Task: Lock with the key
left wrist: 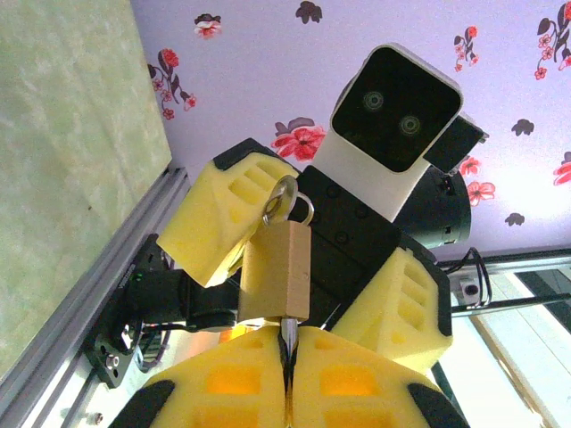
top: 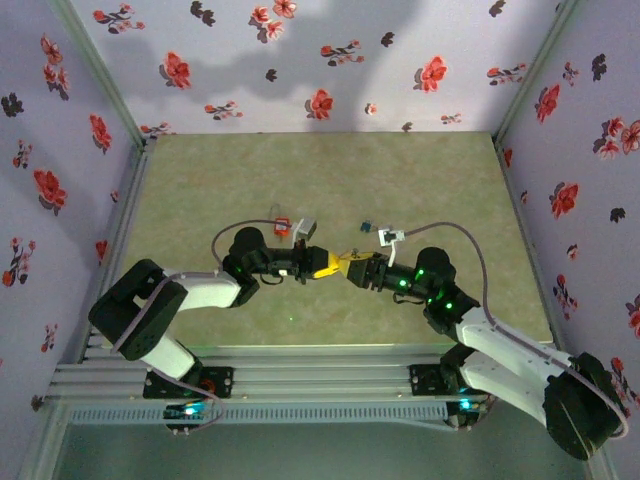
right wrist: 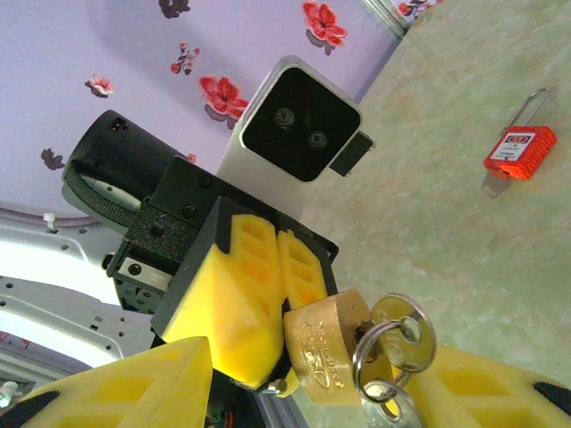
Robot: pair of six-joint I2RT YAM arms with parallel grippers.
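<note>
From above, the left pincer (top: 322, 265) and right pincer (top: 347, 268) meet tip to tip over the middle of the table (top: 300, 170). Their yellow fingers overlap, and the lock between them is too small to make out. A red padlock (top: 281, 224) lies on the table just beyond the left pincer, well apart from it. A blue bit (top: 368, 227) lies beyond the right pincer.

On the left wrist, the left pincer (left wrist: 285, 352) is clamped tight, its fingers pressed together on a thin metal bar. The bar is the shackle of the brass lock (left wrist: 275, 272), seen edge-on. The lock stands straight out from the fingertips, the key at the far end. A ring (left wrist: 284, 198) hangs from the key. The right pincer (left wrist: 299, 285) faces it with its jaws spread. One finger (left wrist: 223, 218) is up against the ring and the lock's top corner. The other finger (left wrist: 406, 303) stands clear on the opposite side.

On the right wrist, the right pincer (right wrist: 321, 357) is agape, one yellow finger low on each side of the lock (right wrist: 323, 343). The left pincer (right wrist: 284, 361) reaches in from above, fingers together, with the lock at its tips. Spare keys (right wrist: 401, 334) dangle on the ring between the lock and the right-hand finger. The red padlock (right wrist: 519, 149) lies flat on the table far beyond.
</note>
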